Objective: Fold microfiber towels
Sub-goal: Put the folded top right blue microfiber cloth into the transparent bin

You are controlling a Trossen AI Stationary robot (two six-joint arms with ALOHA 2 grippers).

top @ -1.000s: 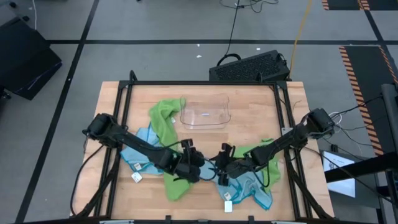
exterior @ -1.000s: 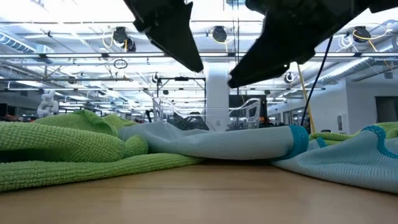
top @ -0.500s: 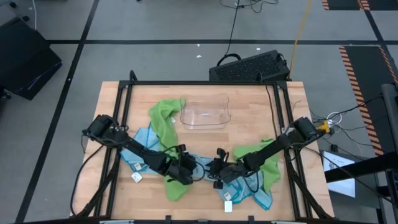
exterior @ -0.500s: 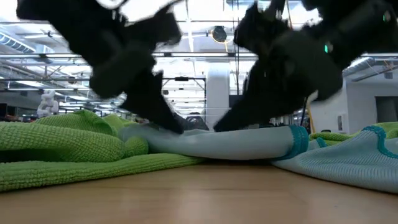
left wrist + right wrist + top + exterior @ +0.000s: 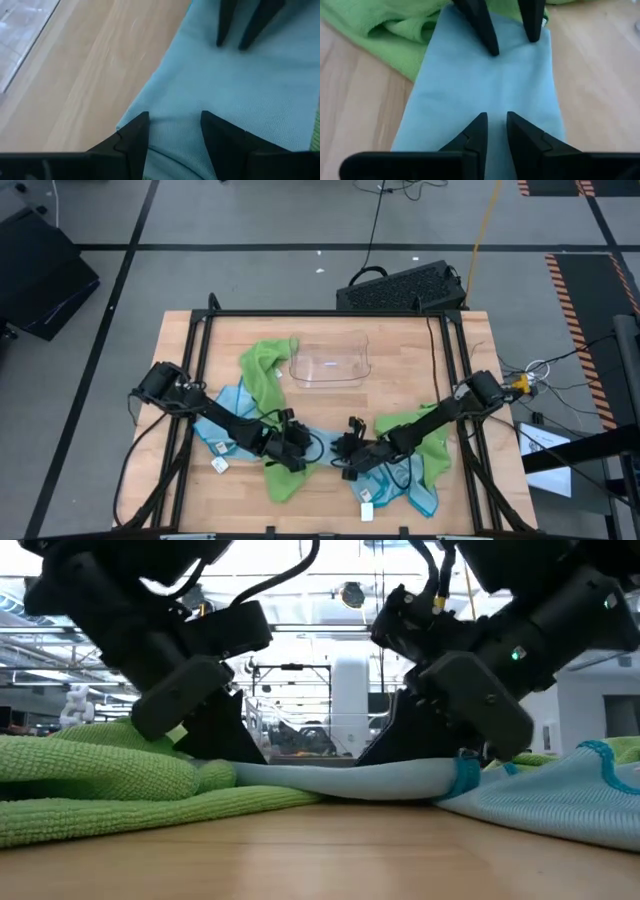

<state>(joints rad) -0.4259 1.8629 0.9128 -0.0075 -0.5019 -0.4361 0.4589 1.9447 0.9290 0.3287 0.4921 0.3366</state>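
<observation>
A light blue microfiber towel (image 5: pixel 326 448) lies as a narrow strip on the table between my two grippers. Its left end runs onto a lime green towel (image 5: pixel 282 480). My left gripper (image 5: pixel 172 117) is open, with both fingertips down on the strip's left end. My right gripper (image 5: pixel 496 117) is down on the strip's right end, its fingers drawn close together with blue cloth between them. More green (image 5: pixel 420 430) and blue (image 5: pixel 400 482) towels lie under and beside the right arm. My left gripper sets both open fingertips (image 5: pixel 137 125) on the top of the blue towel's left end (image 5: pixel 172 135), slanting down from the table's left. The towel lies flat on the table and nothing is pinched. My right gripper has the top of the towel's right end (image 5: pixel 496 107) between its two nearly closed fingertips, slanting down from the table's right. One layer or several, I cannot tell. The towel stays on the table.
A clear plastic tray (image 5: pixel 330 360) stands at the far middle, with a green towel (image 5: pixel 265 365) beside it. Another blue towel (image 5: pixel 225 430) lies under the left arm. Bare wood shows on the near side of the blue strip (image 5: pixel 320 850).
Both grippers have come down from above the blue towel onto its two ends, and their fingertips now stand on the cloth. The towel has stayed on the table.
</observation>
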